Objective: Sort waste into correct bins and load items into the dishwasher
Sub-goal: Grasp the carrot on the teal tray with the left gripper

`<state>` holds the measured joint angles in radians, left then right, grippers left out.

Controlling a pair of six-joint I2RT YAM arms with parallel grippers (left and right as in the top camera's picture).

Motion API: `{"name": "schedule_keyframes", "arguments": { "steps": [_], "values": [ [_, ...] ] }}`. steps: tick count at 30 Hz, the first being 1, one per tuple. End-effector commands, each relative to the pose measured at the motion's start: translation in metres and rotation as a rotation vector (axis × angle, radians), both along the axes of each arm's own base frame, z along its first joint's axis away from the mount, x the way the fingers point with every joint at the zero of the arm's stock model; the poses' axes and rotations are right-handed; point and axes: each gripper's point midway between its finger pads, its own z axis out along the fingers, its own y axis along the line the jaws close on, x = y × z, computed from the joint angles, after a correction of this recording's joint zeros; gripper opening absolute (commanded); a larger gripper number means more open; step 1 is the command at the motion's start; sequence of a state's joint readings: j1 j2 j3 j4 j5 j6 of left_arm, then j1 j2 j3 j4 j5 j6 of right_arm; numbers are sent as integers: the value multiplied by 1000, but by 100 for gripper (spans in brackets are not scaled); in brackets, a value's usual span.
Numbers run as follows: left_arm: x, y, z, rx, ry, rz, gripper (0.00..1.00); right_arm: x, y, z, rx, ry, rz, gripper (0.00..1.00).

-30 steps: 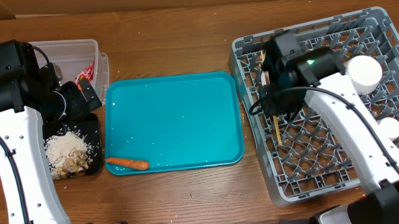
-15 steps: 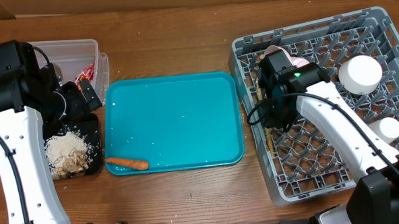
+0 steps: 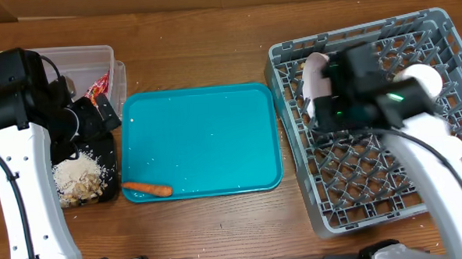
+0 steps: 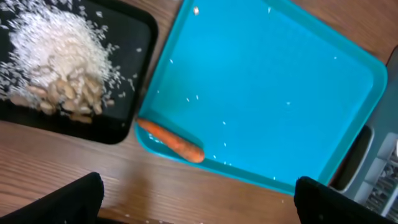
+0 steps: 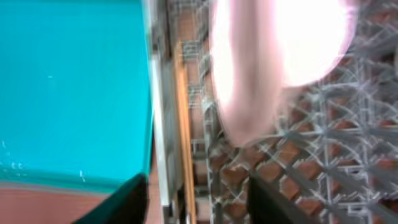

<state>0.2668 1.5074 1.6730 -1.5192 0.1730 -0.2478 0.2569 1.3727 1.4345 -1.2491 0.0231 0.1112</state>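
**Both grippers open: chopsticks lie in the rack, carrot on the teal tray**

Seen from overhead, with the teal serving tray (image 3: 208,130) as the clock's centre, the grey dish rack (image 3: 340,211) stands at 3 o'clock. The clear tub (image 3: 72,60) sits at 10 o'clock and the black tray (image 3: 107,147) at 8 o'clock, just beside the teal tray's left edge.

The right gripper (image 5: 198,193) hangs over the rack's left part, blurred. Its two fingers (image 5: 127,202) stand apart with nothing clamped between them. Below the gap, the wooden chopsticks (image 5: 185,143) lie lengthwise inside the rack, right along its left wall. At 12 o'clock from them the pale pink bowl (image 3: 314,75) stands on edge among the pegs. A white bowl (image 3: 424,83) sits in the rack toward its 2 o'clock corner.

The left gripper (image 4: 199,186) is spread wide and holds nothing. It hovers over the clear tub's near edge at 12 o'clock from the black tray. The rice and food scraps (image 3: 78,177) are heaped on the black tray's near half. The orange carrot (image 3: 148,189) lies on the teal tray at its 7 o'clock corner, against the rim. The red snack wrapper (image 3: 98,84) shows inside the clear tub, partly hidden by the left arm.
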Motion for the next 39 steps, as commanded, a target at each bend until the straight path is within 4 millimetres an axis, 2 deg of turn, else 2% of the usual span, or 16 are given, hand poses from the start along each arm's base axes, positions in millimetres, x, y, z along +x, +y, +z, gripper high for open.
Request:
{"name": "schedule_keyframes", "arguments": {
  "steps": [1,3,7,13,19,27,33,39],
  "values": [
    [-4,-22,-11,-49,44,-6,100,-4,-42,36,35,-106,-168,78],
    [-8,-34,-23,-57,82,-26,100,-11,-63,36,46,-89,-238,83],
    [-19,-44,-60,-28,185,28,100,-21,-94,25,60,-21,-353,85],
    [-29,-46,-113,-5,259,133,100,-25,-114,14,113,8,-438,86],
    [-36,-34,-152,58,270,208,100,-24,-117,10,115,24,-447,86],
    [-40,-36,-188,46,250,208,100,-22,-117,6,115,41,-448,86],
    [-43,-38,-209,34,229,207,100,-22,-117,6,114,42,-448,86],
    [-48,-39,-220,34,228,210,100,-22,-117,6,115,42,-448,87]
  ]
}}
